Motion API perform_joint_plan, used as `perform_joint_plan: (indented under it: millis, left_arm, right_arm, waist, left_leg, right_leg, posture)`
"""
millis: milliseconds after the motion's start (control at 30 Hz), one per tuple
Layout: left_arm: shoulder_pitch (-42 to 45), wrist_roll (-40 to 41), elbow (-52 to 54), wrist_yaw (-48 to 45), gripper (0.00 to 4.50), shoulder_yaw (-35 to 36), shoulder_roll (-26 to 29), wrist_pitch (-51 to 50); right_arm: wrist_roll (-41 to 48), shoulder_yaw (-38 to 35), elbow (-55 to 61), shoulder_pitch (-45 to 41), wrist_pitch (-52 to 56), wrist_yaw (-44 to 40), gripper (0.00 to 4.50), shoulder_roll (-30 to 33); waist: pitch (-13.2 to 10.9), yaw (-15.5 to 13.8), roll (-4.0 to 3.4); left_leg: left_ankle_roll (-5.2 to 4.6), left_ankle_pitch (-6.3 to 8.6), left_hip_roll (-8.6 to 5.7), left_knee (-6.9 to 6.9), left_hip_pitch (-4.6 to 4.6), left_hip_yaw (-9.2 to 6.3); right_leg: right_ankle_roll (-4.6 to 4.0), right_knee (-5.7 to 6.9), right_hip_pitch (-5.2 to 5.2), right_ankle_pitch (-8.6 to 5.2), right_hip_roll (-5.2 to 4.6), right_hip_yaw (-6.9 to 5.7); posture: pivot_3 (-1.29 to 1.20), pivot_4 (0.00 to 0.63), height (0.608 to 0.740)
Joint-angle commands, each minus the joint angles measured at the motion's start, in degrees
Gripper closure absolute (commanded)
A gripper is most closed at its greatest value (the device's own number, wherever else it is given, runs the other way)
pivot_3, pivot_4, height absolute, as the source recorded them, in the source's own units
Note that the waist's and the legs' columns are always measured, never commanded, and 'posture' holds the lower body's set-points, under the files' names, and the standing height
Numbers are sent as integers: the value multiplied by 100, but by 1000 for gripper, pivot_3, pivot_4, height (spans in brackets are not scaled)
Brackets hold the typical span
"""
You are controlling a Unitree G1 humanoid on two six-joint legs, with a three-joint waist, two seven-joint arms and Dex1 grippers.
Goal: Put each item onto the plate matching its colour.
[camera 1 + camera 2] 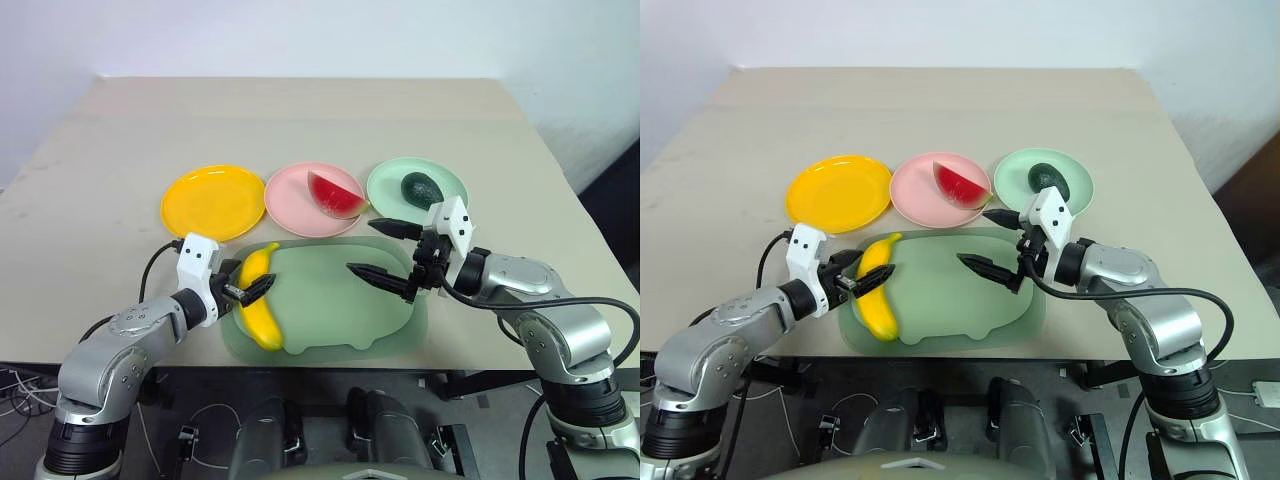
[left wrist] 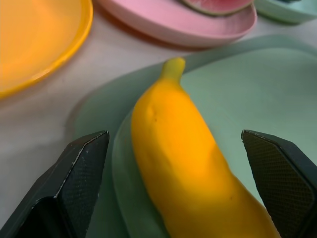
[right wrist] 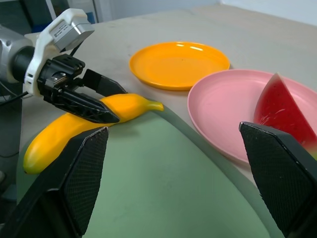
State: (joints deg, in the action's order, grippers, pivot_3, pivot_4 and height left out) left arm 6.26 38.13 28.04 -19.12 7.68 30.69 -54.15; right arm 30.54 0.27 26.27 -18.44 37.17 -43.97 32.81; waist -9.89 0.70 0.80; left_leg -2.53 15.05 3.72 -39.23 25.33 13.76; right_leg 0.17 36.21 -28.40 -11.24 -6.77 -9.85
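The curved, smooth yellow banana [image 1: 258, 297] is lying on the rounded green mat [image 1: 340, 300]; the left hand [image 1: 250, 287] is straddling it, fingers apart. The right hand [image 1: 385, 252] is hovering open.

A smooth, glossy plastic look was shown by the yellow-orange plate [image 3: 178, 64] and the pink plate [image 3: 228, 106], with highlights caught on the rims, and a smooth, soft-sheened skin was seen on the banana [image 2: 190, 163]. The green mat [image 1: 330, 300] appeared matt and smooth, and the tabletop [image 1: 300, 120] matt and beige. A fine cross-hatched texture was visible on the matt black pads of the left gripper's fingers [image 2: 84, 168], while the watermelon wedge [image 3: 285, 116] looked faintly grainy on its red face.
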Motion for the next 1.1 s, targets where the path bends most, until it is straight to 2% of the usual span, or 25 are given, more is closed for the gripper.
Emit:
perform_joint_plan:
  millis: [33,133,167,267,400,467,667,800,933,1033,1100]
  left_arm:
    - [111,241,382,44,0,60,57,-386]
    - [180,315,364,115,0,96,92,-733]
    - [233,336,309,225,183,156,57,-901]
    - [328,406,246,241,890,215,119,-1187]
    - [465,401,180,203,2141,197,225,-1336]
    - [568,443,127,183,2461,237,227,-1373]
    - [1310,645,-256,105,2470,918,492,-1432]
    - [2525,760,-1302,-6,2470,1572,1012,-1540]
    - [3182,301,-2069,163,2470,1313,1069,-1254]
    - [3529,-1,-2639,349,2470,1251,826,-908]
    - [3820,-412,-3397,408,2470,1026,621,-374]
  right_arm:
    - [-4,-42,204,-37,-32,72,13,75]
    - [-37,-23,154,-61,-47,106,13,79]
    - [-60,-9,131,-68,-58,111,3,83]
    - [-141,32,55,-105,-77,134,0,76]
    - [-234,74,-17,-148,-105,180,0,67]
    - [-276,84,-18,-142,-110,196,0,69]
    - [-280,11,-27,-87,-90,251,0,56]
    - [-288,60,-66,-101,-121,311,0,-34]
    - [-326,126,-132,-191,-136,403,0,-147]
    - [-345,151,-164,-254,-139,464,0,-224]
    - [-392,216,-215,-311,-161,514,0,-292]
  waist:
    - [0,2,0]
    - [0,4,0]
    - [0,3,0]
    - [1,3,1]
    - [1,17,1]
    - [1,19,1]
    - [-1,1,4]
    - [-2,-5,8]
    - [0,6,5]
    - [0,10,6]
    - [-1,-2,9]
  left_leg:
    - [0,0,0,0,0,0]
    - [1,0,0,0,-1,0]
    - [1,-1,0,0,-1,0]
    - [1,-1,0,-1,-4,0]
    - [2,-1,0,0,-7,0]
    - [4,-2,1,0,-8,0]
    - [8,-6,1,-4,-7,-1]
    - [9,-6,0,-5,-2,-4]
    - [9,-6,-3,-2,-5,-1]
    - [9,-7,-3,-3,-8,0]
    - [10,-8,-2,-5,-9,0]
  right_leg:
    - [0,0,0,0,0,0]
    - [1,2,0,1,1,0]
    - [1,2,0,1,2,0]
    - [1,3,3,1,2,0]
    - [2,4,4,1,3,0]
    - [7,8,4,4,4,0]
    - [9,11,3,6,2,-1]
    - [10,11,2,6,3,-6]
    - [15,11,5,8,3,-4]
    - [20,21,5,11,6,-4]
    - [21,24,6,12,7,-4]
  posture:
    - [0,150,696]
    - [0,150,696]
    - [0,150,696]
    - [0,150,696]
    - [0,150,696]
    - [0,150,696]
    - [0,150,696]
    - [0,150,696]
    - [0,150,696]
    - [0,150,696]
    - [0,150,696]
